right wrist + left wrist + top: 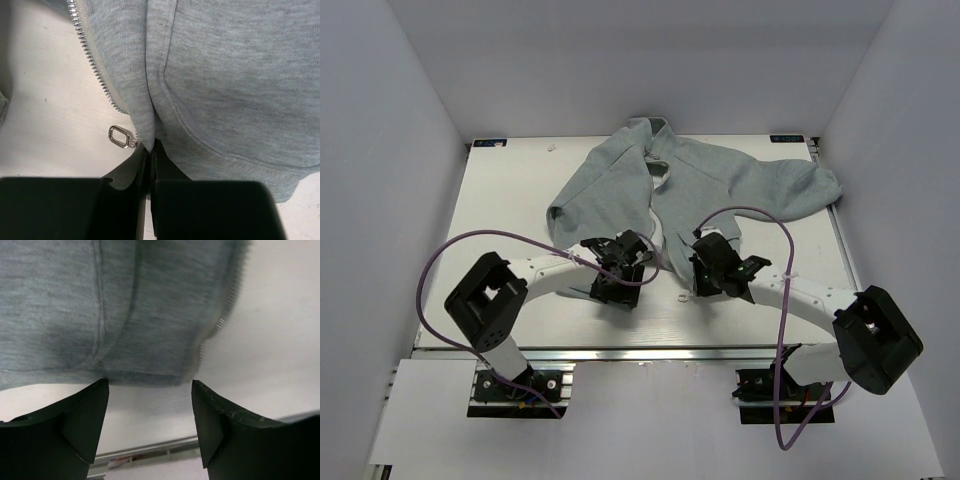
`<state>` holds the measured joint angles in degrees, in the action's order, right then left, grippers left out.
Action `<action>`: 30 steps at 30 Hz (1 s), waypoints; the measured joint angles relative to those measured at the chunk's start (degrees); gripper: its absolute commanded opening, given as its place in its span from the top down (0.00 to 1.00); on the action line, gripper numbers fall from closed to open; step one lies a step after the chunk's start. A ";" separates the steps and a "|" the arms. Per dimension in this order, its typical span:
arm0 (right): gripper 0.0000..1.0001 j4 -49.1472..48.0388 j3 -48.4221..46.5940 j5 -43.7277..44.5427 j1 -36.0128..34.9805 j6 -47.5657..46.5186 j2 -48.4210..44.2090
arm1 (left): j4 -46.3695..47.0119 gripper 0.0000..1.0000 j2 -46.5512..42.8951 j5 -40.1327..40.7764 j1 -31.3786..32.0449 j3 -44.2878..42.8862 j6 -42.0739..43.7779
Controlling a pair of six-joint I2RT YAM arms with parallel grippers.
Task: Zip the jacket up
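Observation:
The grey-green jacket [690, 180] lies open on the white table, collar at the far side and hem toward me. My right gripper [151, 145] is shut on a fold of the jacket [235, 75] at its hem, just right of the silver zipper teeth [92, 65]. The zipper pull ring [119, 136] lies on the table beside the left finger. My left gripper [150, 390] is open with nothing between its fingers, its tips just short of the other front panel's hem [100, 305] and zipper edge [227, 310]. From above, the left gripper [620, 275] and right gripper [705, 262] flank the jacket's bottom opening.
Purple cables [470, 245] loop over both arms. The table's front metal rail [640, 352] runs just on the near side of the grippers. White enclosure walls [380, 200] stand on the left, right and far sides. One sleeve [800, 185] stretches toward the right edge.

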<state>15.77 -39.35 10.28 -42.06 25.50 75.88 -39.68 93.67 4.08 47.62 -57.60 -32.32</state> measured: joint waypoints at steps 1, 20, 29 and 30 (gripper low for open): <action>1.00 -0.13 0.15 0.02 0.00 0.07 0.00 | -0.13 0.26 0.72 0.68 0.22 0.07 -0.42; 1.00 0.33 2.43 0.00 0.07 0.44 -3.19 | 1.20 0.68 4.55 5.18 3.13 -1.14 -4.17; 1.00 -0.09 3.30 -1.14 0.09 0.20 -4.72 | 4.09 1.00 4.55 2.12 3.08 -1.16 -1.66; 1.00 -0.44 3.67 -1.55 0.11 0.09 -5.35 | 4.52 1.00 4.48 1.60 3.08 -1.11 -1.40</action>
<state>15.33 -35.68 8.73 -41.95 25.58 70.52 -35.16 98.15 5.67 50.70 -58.72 -33.71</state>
